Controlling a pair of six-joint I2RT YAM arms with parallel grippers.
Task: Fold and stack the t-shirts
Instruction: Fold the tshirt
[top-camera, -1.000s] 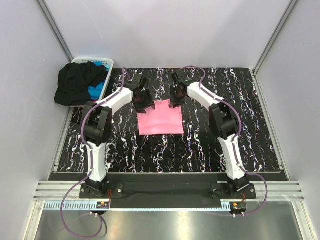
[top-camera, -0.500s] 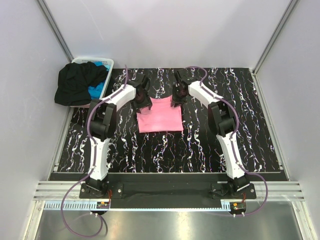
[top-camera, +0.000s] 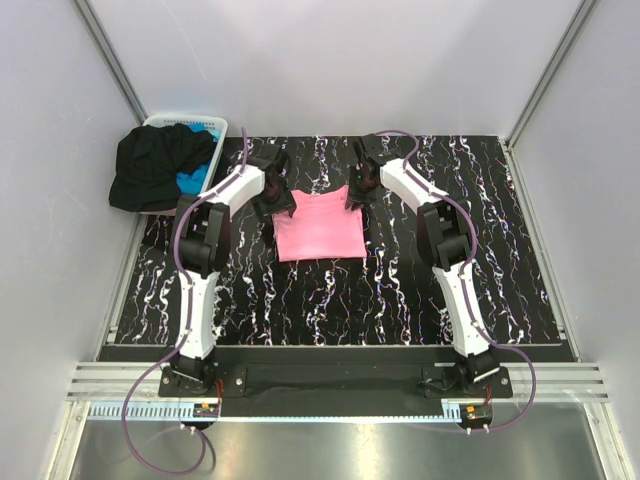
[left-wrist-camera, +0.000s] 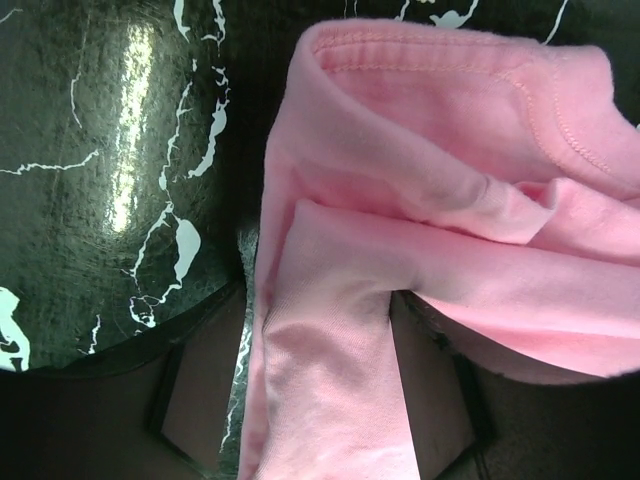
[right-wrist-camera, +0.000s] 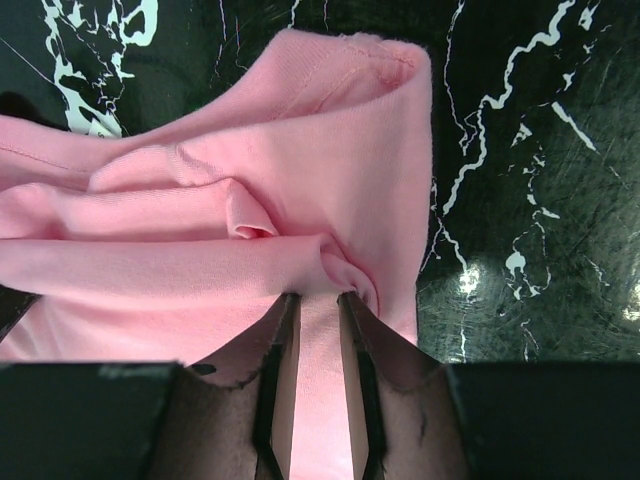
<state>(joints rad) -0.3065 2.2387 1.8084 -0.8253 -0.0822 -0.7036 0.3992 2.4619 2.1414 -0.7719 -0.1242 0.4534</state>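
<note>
Seen from above, the pink t-shirt (top-camera: 320, 232) lies mid-bench (top-camera: 400, 290) as a rough folded rectangle. The tools are at its two far corners, the left tool (top-camera: 281, 206) on one side and the right tool (top-camera: 355, 196) on the other. The black t-shirt (top-camera: 150, 170) and blue t-shirt (top-camera: 192, 183) sit crumpled in and over the white basket (top-camera: 216, 126) at the far left corner, both unfolded. The left wrist view shows that tool part open, its fingers astride the shirt's side edge. The right wrist view shows a narrow pinch on a pink fold beside the hem. The first shirt looks only partway folded, with two more shirts and the stacking left to do.
</note>
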